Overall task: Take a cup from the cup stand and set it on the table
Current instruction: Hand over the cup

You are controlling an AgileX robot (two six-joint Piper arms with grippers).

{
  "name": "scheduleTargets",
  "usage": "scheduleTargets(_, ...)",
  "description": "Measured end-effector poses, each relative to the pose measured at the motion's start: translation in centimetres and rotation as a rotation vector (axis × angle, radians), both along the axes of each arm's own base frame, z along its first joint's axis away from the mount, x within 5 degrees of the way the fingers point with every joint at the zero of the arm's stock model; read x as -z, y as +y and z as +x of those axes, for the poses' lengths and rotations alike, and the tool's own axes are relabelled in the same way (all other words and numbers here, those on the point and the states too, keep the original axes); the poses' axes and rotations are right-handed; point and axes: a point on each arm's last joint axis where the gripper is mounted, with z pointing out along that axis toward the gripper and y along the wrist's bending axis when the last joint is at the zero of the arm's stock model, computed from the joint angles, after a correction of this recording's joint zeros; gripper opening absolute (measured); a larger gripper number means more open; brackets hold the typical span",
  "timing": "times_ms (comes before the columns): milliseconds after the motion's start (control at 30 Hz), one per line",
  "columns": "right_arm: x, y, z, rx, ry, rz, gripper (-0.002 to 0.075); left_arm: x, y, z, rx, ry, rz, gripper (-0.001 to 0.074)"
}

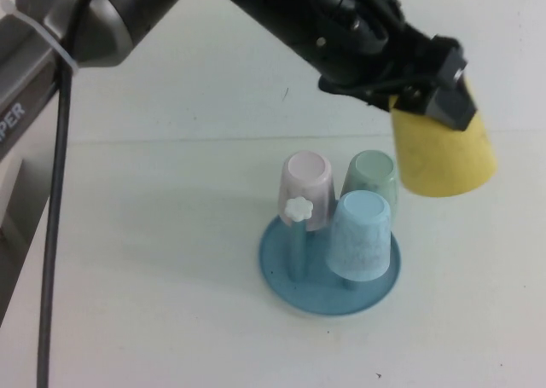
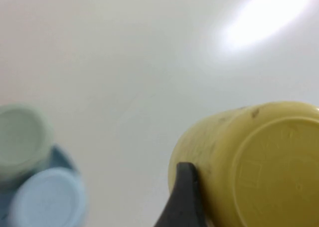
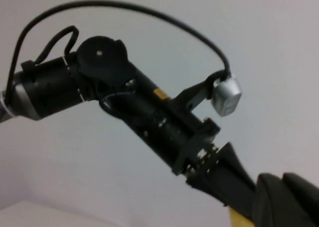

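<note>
My left gripper (image 1: 441, 115) reaches in from the upper left and is shut on the yellow cup (image 1: 444, 158). It holds the cup tilted in the air to the right of and behind the cup stand (image 1: 281, 273), clear of the pegs. In the left wrist view the cup's (image 2: 259, 162) bottom faces the camera, with one dark finger (image 2: 187, 199) against its side. The white table (image 1: 128, 277) lies below. My right gripper (image 3: 284, 182) shows only in its own wrist view, raised, empty, fingers together, looking at the left arm (image 3: 149, 112).
The stand holds three upturned cups: pale pink (image 1: 307, 188), pale green (image 1: 371, 176) and light blue speckled (image 1: 361, 234). A bare peg with a white flower cap (image 1: 299, 207) stands at its left. A black cable (image 1: 55, 234) hangs at the left.
</note>
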Motion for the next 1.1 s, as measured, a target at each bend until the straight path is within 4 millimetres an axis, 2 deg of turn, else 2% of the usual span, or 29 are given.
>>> scheduleTargets(133, 0.0, 0.2, -0.2, -0.034, -0.002, -0.005, 0.0099, -2.2, -1.2, -1.0, 0.060, 0.063, -0.241, 0.0546)
scheduleTargets(233, 0.0, 0.3, -0.3, -0.046, -0.001, -0.004, 0.0237, -3.8, -1.9, -1.6, 0.111, 0.102, -0.423, 0.0546)
scheduleTargets(367, 0.0, 0.4, -0.3, -0.052, 0.002, -0.001, 0.0457, -5.5, -2.3, -2.3, 0.179, 0.147, -0.607, 0.0546)
scheduleTargets(467, 0.0, 0.3, -0.2, -0.051, 0.015, 0.017, 0.0522, -6.2, -2.3, -2.6, 0.211, 0.166, -0.679, 0.0545)
scheduleTargets(633, 0.0, -0.2, 0.1, 0.004, 0.041, 0.057, 0.0522, -6.3, -2.3, -3.0, 0.255, 0.187, -0.683, 0.0546)
scheduleTargets(767, 0.0, -0.5, 0.3, 0.041, 0.049, 0.072, 0.0480, -6.2, -2.7, -3.8, 0.302, 0.202, -0.674, 0.0546)
scheduleTargets(1000, 0.0, -0.5, 0.4, 0.048, 0.049, 0.080, 0.0419, -6.0, -4.7, -6.2, 0.388, 0.227, -0.658, 0.0546)
scheduleTargets(1100, 0.0, -0.5, 0.4, 0.049, 0.048, 0.078, 0.0358, -5.6, -5.2, -6.3, 0.400, 0.230, -0.652, 0.0545)
